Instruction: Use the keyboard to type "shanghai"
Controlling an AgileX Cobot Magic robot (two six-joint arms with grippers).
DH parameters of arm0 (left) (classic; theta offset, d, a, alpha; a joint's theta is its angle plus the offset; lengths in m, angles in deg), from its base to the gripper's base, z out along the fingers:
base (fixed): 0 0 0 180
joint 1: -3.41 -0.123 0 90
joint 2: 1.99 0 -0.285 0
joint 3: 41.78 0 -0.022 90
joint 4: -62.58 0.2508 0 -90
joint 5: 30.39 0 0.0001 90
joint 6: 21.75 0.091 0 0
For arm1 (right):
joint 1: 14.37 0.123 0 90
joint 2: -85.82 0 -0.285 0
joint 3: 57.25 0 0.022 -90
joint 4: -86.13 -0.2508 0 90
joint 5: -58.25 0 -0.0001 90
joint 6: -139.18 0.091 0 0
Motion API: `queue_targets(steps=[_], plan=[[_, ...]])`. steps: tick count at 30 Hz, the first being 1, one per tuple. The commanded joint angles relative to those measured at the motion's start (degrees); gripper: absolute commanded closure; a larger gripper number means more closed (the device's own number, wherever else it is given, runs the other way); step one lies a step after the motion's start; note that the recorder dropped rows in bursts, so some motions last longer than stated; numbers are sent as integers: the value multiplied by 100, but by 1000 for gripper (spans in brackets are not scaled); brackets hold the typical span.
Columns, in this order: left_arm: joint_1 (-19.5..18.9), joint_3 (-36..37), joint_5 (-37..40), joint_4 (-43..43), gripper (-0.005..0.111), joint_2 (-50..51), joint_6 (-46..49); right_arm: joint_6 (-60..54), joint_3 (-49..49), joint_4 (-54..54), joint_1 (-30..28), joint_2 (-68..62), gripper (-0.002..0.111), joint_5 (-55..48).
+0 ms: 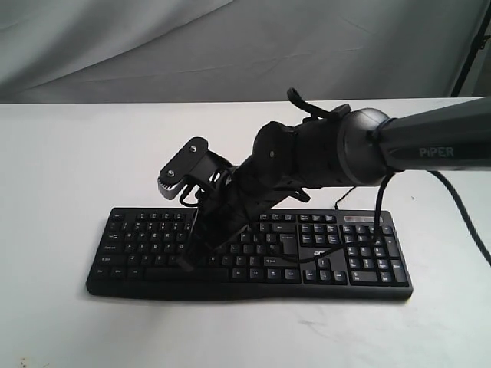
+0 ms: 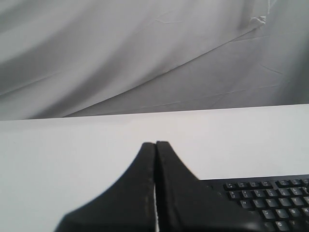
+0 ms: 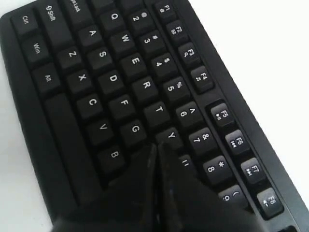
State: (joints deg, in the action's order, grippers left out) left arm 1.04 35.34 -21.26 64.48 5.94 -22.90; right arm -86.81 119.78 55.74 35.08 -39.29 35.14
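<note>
The black keyboard (image 1: 146,238) lies flat on the white table (image 1: 61,169), number pad to the right. My right gripper (image 1: 188,261) reaches across from the right and points steeply down onto the letter keys. In the right wrist view its shut tips (image 3: 157,146) rest on the keyboard (image 3: 111,77) between G, Y and B, hiding the H key. My left gripper (image 2: 155,144) is shut on nothing and hovers over bare table, with the keyboard's (image 2: 270,203) corner beside it. The left gripper does not show in the exterior view.
A thin black cable (image 1: 340,201) runs from the keyboard's back edge. The right arm's thicker cable (image 1: 460,211) trails over the table at the right. A grey cloth backdrop (image 1: 153,46) hangs behind the table, and a black stand (image 1: 474,46) rises at the far right.
</note>
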Motion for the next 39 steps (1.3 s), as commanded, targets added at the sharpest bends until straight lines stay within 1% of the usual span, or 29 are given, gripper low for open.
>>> queue_targets(steps=[1, 9, 12, 39], plan=[[37, 10, -34, 0, 107, -14, -15, -299, -20, -274, 15, -38, 108, 106], [37, 10, -34, 0, 107, -14, -15, -423, -20, -352, 63, -101, 108, 147], [37, 10, -34, 0, 107, -14, -15, -627, -10, -579, 78, -208, 108, 184], [37, 10, -34, 0, 107, -14, -15, -647, -10, -618, 78, -367, 108, 207]])
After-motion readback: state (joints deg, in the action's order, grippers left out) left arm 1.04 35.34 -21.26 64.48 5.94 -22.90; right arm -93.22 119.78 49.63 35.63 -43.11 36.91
